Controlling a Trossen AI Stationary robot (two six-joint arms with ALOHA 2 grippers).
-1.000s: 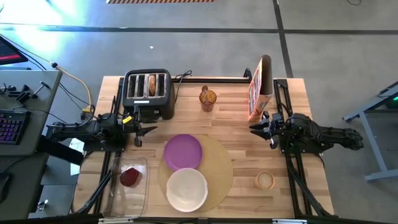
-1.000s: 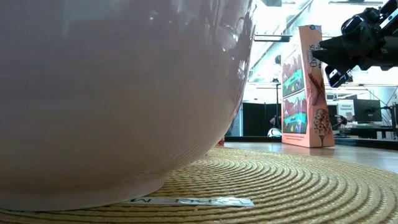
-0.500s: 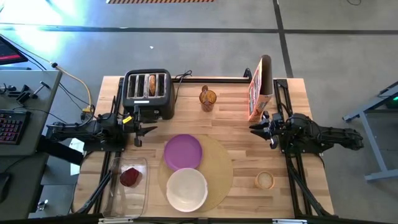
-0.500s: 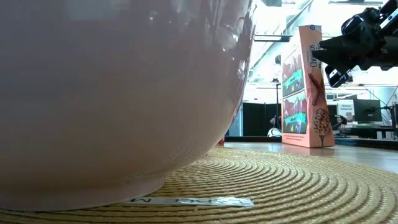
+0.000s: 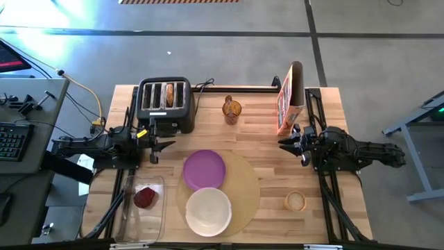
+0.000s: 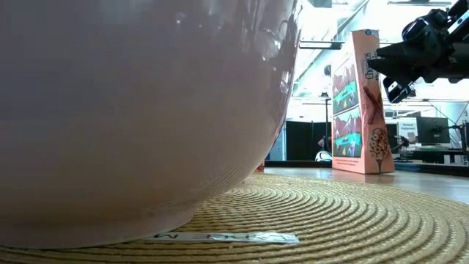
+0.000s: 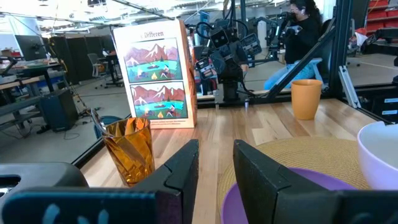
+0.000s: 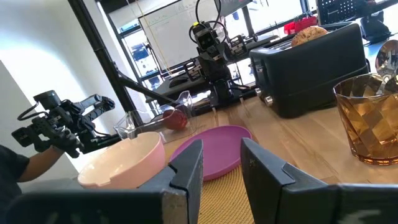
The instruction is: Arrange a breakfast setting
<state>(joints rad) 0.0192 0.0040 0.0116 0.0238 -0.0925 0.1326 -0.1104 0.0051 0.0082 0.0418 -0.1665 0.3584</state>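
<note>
From up top I see the left gripper [image 5: 153,146] hovering over the table's left side, just in front of the black toaster [image 5: 164,103] — its fingers [image 7: 180,171] stand a narrow gap apart with nothing between them. A bagel [image 5: 168,95] sits in one toaster slot. Nearer the front edge, the clear container [image 5: 144,207] holds the dark red food piece [image 5: 145,197].

Moving toward the middle, the round tan placemat [image 5: 243,184] carries the purple plate [image 5: 205,169] at its far-left rim and the white bowl [image 5: 208,210] just in front of it, the two nearly touching. Behind the mat, an amber glass [image 5: 232,110] stands with a metal spoon [image 7: 96,122] in it.

Further right, the cereal box [image 5: 291,97] stands upright at the back of the table. The right gripper [image 5: 283,144] hangs just in front of that box, fingers [image 8: 186,165] likewise narrowly parted and empty. A small tan cup [image 5: 295,201] sits near the front-right corner, well apart from the mat.
</note>
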